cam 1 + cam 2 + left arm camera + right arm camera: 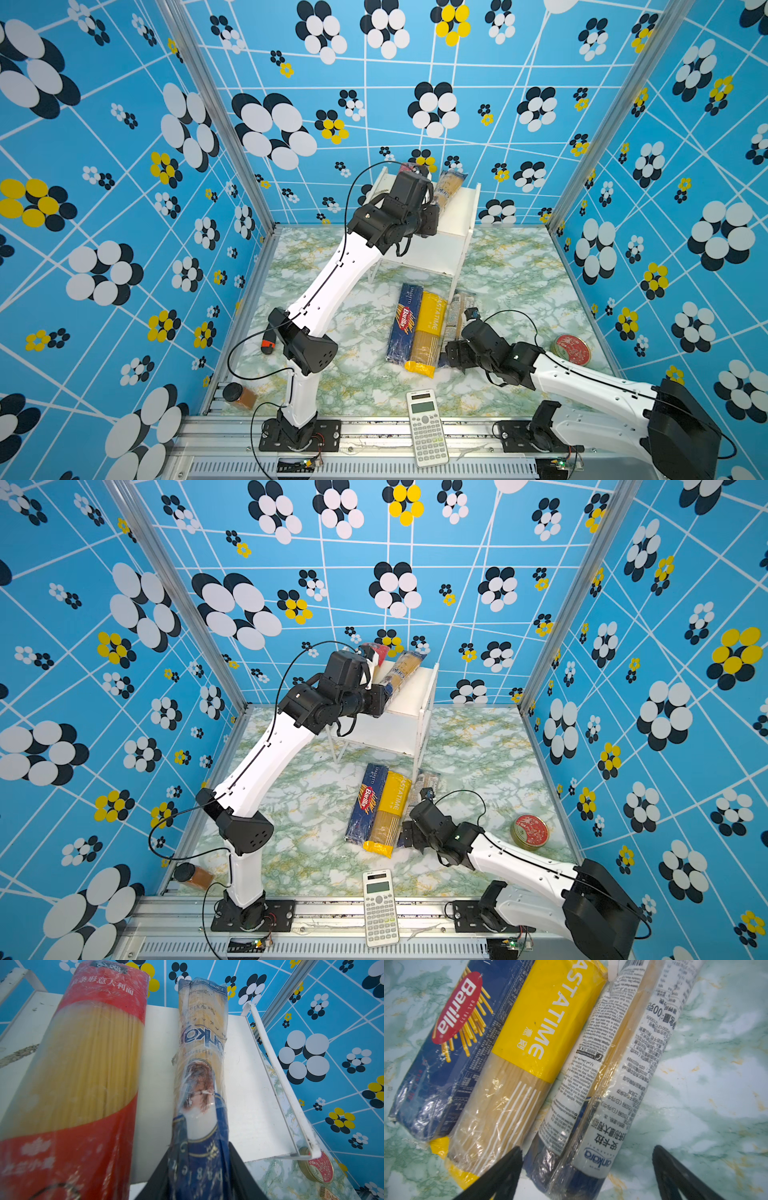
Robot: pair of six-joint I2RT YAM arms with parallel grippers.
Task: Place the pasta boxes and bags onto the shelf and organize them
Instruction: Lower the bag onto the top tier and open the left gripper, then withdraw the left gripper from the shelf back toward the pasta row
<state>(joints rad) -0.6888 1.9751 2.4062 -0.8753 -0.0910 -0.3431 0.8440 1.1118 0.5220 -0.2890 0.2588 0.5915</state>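
We found the left gripper [198, 1149] at the front edge of the shelf [249, 1084], at its top board. Its black fingers [239, 1165] sat close against both sides of the navy bag [200, 1043], at that bag's dark near end. We could not tell whether they pinched the bag or only stood beside it. The navy bag lay lengthwise on the top board, its far end jutting past the rear edge. A red bag [89, 1064] lay on the same board, roughly parallel, with a strip of bare board between the two. The navy bag lay between the red bag and a raised side panel [278, 1084], touching neither.

The right gripper [587, 1148] hung low over the table [716, 1064] with its jaws spread wide and nothing held. The near end of a second navy bag [623, 1064] lay between its fingers, close to one and well clear of the other. That bag lay on the table in front of the shelf, printed label up, side by side with a yellow bag [542, 1022] and the Barilla box [446, 1032]. The yellow bag was in the middle, pressed against the box. A shelf leg [612, 970] stood at the far ends of the yellow and second navy bags.

In both top views a calculator [426, 428] lay at the table's near edge, and a red tin [570, 350] lay beside the right arm.
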